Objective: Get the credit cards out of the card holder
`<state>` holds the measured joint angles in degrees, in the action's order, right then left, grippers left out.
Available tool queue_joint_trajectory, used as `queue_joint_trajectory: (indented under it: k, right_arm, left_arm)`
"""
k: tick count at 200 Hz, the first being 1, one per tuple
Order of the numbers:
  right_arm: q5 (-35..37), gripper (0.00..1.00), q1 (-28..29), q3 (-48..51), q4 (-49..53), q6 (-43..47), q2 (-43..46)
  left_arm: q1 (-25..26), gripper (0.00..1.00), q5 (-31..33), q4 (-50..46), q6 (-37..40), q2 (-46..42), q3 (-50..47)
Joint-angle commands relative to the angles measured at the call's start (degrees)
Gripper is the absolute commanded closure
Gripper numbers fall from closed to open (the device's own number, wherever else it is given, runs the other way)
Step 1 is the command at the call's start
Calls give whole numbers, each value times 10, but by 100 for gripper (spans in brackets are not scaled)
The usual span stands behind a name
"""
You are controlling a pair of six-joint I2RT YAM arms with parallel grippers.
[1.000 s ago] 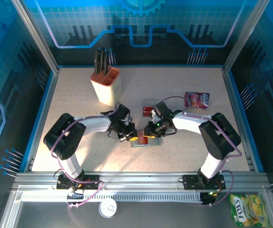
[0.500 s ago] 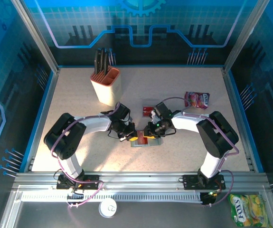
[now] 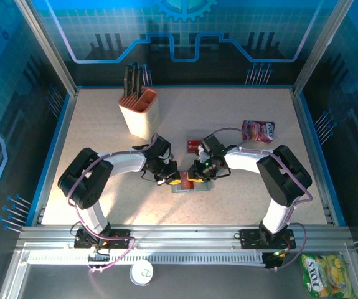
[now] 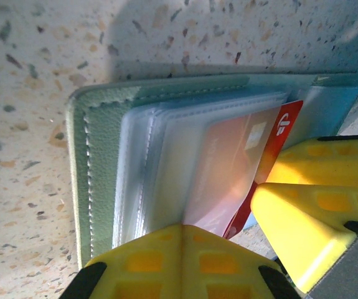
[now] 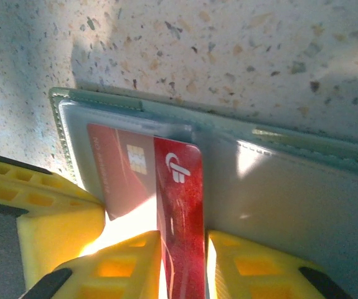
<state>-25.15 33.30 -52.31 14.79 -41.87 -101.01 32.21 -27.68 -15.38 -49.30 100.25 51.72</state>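
The grey-blue card holder (image 3: pixel 198 186) lies open on the table between both arms, its clear sleeves fanned out (image 4: pixel 160 162). A red credit card (image 5: pixel 179 187) sticks partly out of a sleeve, chip end still under plastic. My right gripper (image 5: pixel 182 249) is partly open around that card's free end, one yellow finger on each side. My left gripper (image 4: pixel 182 232) is shut, its joined tips resting on the edge of the sleeves beside the holder's cover (image 4: pixel 101 156). In the left wrist view the red card (image 4: pixel 279 134) pokes out toward the right gripper's fingers (image 4: pixel 309 212).
A second red card (image 3: pixel 194 147) lies flat just behind the holder. A pink-red snack packet (image 3: pixel 258 131) lies at the right rear. The beige knife block (image 3: pixel 139 112) stands at the left rear. A yellow packet (image 3: pixel 324 274) lies off the table, front right.
The right gripper's jaws have stayed partly open around the red card and its elbow has shifted slightly left. The left arm and the holder have not moved.
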Motion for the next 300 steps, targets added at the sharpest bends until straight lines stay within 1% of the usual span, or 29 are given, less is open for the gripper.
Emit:
queue_joint_trajectory:
  k: [1,87,121,136,234,293,300]
  right_arm:
    - [-29,75,-4,10,-26,-17,8]
    - [-32,85,-6,16,-35,-25,22]
    - [-25,85,-9,16,-24,-21,30]
    - [-21,87,-12,16,-20,-18,35]
    - [10,88,-43,30,44,21,82]
    - [14,97,-48,23,68,38,124]
    - [18,97,-49,3,79,44,127]
  left_arm:
    - [2,100,21,-36,12,18,5]
    - [2,100,21,-35,12,19,4]
    - [2,100,20,-34,12,20,4]
    - [1,100,21,-34,12,21,4]
    - [-1,100,19,-38,15,20,8]
    - [-12,100,20,-46,28,24,20]
    - [-13,100,19,-47,30,24,23]
